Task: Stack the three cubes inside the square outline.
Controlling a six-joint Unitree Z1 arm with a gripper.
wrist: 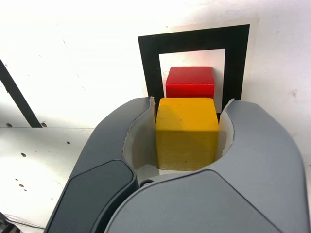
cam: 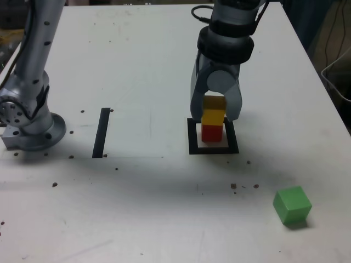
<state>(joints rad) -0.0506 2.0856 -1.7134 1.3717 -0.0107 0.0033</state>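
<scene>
**Yellow cube poised over the red one, alignment in doubt**

Yellow cube (wrist: 186, 132) sits clamped between the two grey fingers (wrist: 131, 145) of the gripper (cam: 214, 112), which is closed only as far as the cube's width. Directly beneath the tool, the red cube (cam: 211, 132) rests inside the square outline (cam: 213, 149); whether the yellow cube already touches its top cannot be told. The wrist view shows the red cube slightly beyond the held one, so the two may not be squarely aligned. Released off-centre, the yellow cube could overhang and tip, or an opening finger could nudge the stack. The green cube (cam: 292, 205) lies well apart from the tool, nearer the exterior camera, still to be fetched.
</scene>
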